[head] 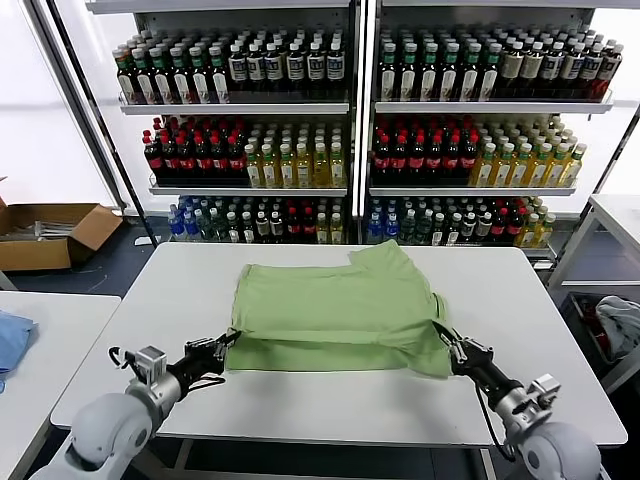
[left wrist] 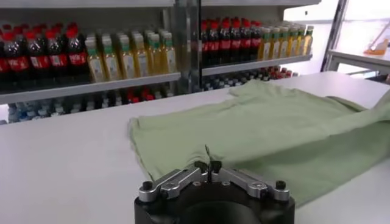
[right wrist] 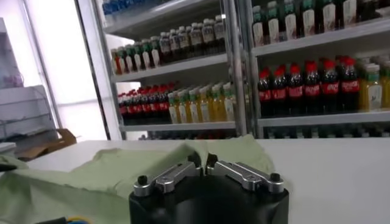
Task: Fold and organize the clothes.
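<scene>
Both my arms reach low over the near table edge. Left gripper (head: 222, 345) is pinched closed on the near left corner of the shirt (head: 335, 315); right gripper (head: 449, 348) is clamped likewise on the near right corner. In both wrist views the fingers meet with almost no gap.

The shirt lies partly folded mid-table (head: 520, 300), near hem lifted a little at both corners, one sleeve pointing toward the far edge. Bare tabletop lies to its left, right and near side.

Left: second table carrying blue cloth (head: 12, 340). Beyond: cardboard box (head: 45, 235) on floor, bottle shelves (head: 360, 190) across the back.
</scene>
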Controlling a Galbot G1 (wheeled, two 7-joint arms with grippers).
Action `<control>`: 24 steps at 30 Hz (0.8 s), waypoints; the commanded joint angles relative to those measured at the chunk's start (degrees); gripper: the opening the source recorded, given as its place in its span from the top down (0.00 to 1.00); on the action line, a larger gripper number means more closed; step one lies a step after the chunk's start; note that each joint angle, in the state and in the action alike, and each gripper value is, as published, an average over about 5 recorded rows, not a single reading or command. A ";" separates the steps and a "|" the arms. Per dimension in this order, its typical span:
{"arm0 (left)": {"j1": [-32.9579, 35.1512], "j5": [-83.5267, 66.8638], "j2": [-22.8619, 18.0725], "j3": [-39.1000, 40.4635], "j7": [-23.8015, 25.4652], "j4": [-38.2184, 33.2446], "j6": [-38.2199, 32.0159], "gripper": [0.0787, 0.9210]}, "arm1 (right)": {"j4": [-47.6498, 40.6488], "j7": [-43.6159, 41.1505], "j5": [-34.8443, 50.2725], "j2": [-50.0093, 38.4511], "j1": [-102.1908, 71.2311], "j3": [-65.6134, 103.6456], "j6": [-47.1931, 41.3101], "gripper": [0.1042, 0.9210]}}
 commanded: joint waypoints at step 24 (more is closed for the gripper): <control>5.43 5.46 -6.86 -0.84 -4.68 1.21 2.03 0.19 | 2.85 10.63 -6.13 -1.42 -6.99 -0.21 -9.89 0.15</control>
